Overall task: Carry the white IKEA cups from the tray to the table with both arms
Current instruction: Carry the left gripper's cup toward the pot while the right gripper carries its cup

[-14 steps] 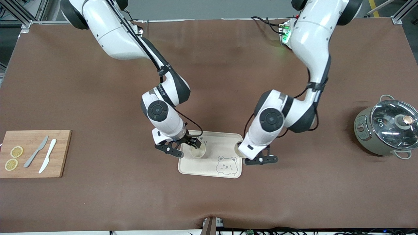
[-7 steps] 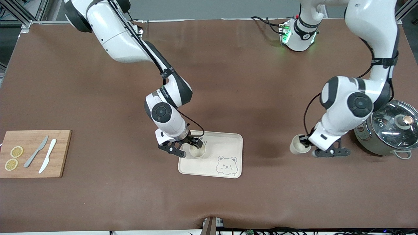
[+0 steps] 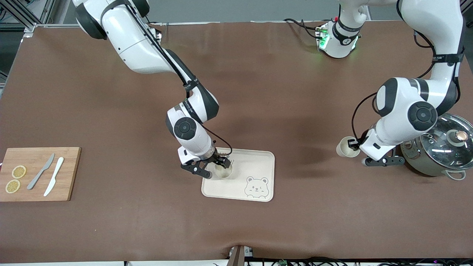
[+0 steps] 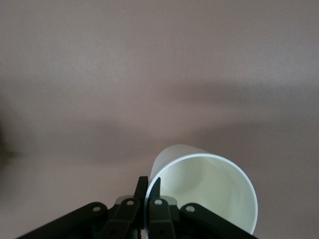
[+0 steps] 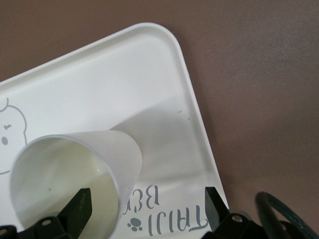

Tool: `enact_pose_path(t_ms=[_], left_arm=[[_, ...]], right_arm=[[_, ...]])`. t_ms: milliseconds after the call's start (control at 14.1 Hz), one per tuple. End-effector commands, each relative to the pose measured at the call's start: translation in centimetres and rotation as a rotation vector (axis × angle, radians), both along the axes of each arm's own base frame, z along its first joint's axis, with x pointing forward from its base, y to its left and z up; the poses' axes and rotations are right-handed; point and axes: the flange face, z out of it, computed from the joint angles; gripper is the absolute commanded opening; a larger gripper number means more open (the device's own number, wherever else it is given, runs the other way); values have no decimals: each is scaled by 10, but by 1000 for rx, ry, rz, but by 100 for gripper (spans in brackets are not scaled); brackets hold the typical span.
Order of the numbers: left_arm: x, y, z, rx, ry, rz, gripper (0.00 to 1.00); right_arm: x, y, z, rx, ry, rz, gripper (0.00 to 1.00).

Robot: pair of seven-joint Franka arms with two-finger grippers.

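One white cup [image 3: 224,172] stands on the cream bear tray [image 3: 258,162], near the tray's end toward the right arm. My right gripper [image 3: 213,167] is low over it and open. In the right wrist view one finger [image 5: 79,206] sits at the mouth of this cup [image 5: 65,184], and the other finger hangs apart over the tray [image 5: 99,89]. The second white cup [image 3: 346,147] hangs tilted above the bare table beside the pot. My left gripper [image 3: 356,145] is shut on its rim. In the left wrist view the fingers [image 4: 148,186] pinch the wall of the cup [image 4: 204,194].
A grey pot with a glass lid [image 3: 439,147] stands close beside the left gripper, at the left arm's end of the table. A wooden cutting board [image 3: 37,173] with two knives and lemon slices lies at the right arm's end. A brown mat covers the table.
The left arm has carried its cup away from the tray's edge to a spot beside the pot. The right gripper has stayed at the cup on the tray, shifting only slightly.
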Motion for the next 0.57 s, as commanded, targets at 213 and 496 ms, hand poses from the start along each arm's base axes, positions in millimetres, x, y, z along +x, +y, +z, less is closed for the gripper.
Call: enact_pose_path(t_ms=[213,496], left_arm=[[7,-10,-36,-88,-18,36,0],[10,-24,-51,-121,-41,45,0]], right_arm=[[5,1,2,-8,-18,-14,70],[6,0,2,-8,-17,-15,33]])
